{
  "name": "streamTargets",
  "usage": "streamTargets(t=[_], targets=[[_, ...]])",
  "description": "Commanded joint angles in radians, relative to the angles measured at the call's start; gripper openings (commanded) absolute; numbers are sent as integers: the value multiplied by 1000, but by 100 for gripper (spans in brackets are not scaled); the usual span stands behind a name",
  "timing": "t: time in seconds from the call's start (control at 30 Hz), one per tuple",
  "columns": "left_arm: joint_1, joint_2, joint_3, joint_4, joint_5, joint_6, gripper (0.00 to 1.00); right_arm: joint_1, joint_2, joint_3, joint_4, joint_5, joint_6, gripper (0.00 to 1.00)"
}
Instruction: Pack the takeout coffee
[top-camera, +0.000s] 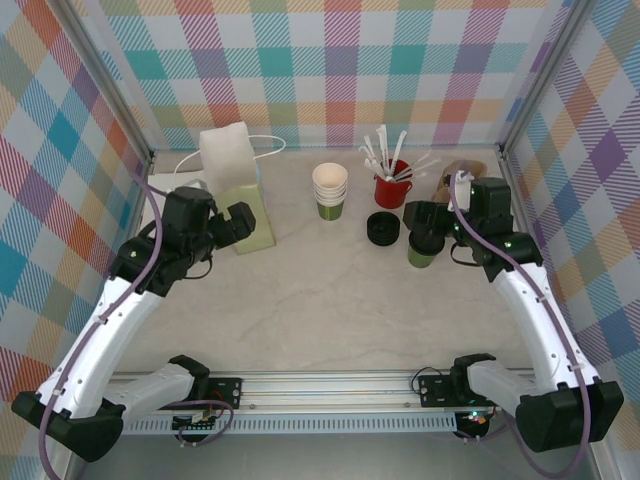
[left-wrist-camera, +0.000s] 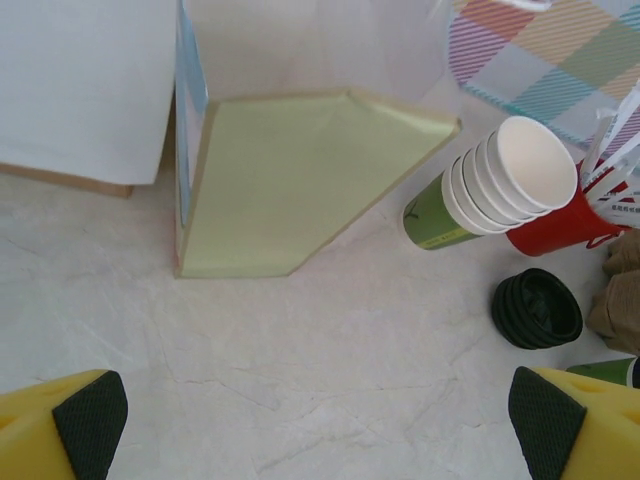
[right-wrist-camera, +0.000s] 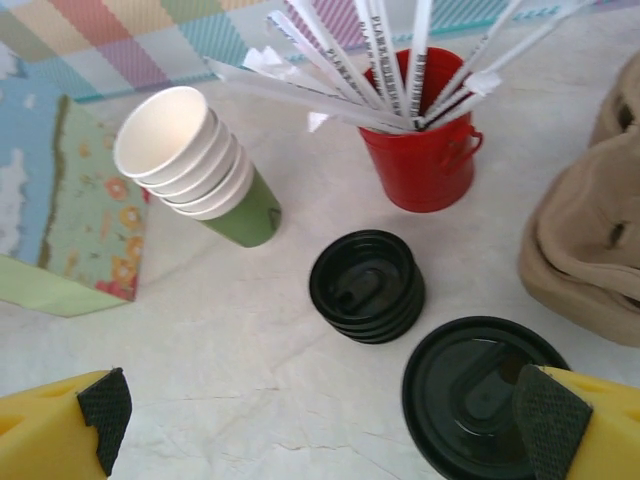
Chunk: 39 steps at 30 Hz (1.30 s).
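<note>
1. Small olive-green paper cup with round black plastic lid (top-camera: 422, 250) stands right on the worktop (top-camera: 320, 300), just below the right claw (top-camera: 428, 222), spread wide
2. Left claw (top-camera: 238, 222) spread beside the white-and-green paper bag (top-camera: 240, 190)

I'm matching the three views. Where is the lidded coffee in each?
Top: coffee right of centre, below-right of the red cup.
Left wrist: coffee, a green sliver at the lower right edge.
Right wrist: coffee at bottom right, seen from above.
Shared landmark: the red cup.
</note>
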Motion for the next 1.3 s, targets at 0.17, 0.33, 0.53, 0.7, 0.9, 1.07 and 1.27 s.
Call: streamTargets(t=[0.17,0.33,0.53,0.7,0.9,1.07,1.27], targets=[[61,59,152,-44,-34,137,97,-5,-30,-61,94,-113,58,100],[111,116,224,-48,-5,179,96,-4,-26,-62,82,-122,58,100],[180,161,259,-35,44,199,96,-5,-23,-62,64,-101,50,100],[231,193,278,-34,73,211,96,-5,-9,-39,9,-48,23,100],[286,231,283,-11,107,222,96,-5,-3,-33,-9,-28,16,100],[354,295,307,17,153,235,95,-5,16,-16,-31,-7,13,100],[418,416,342,66,192,254,93,-5,25,-10,-36,-7,12,100]])
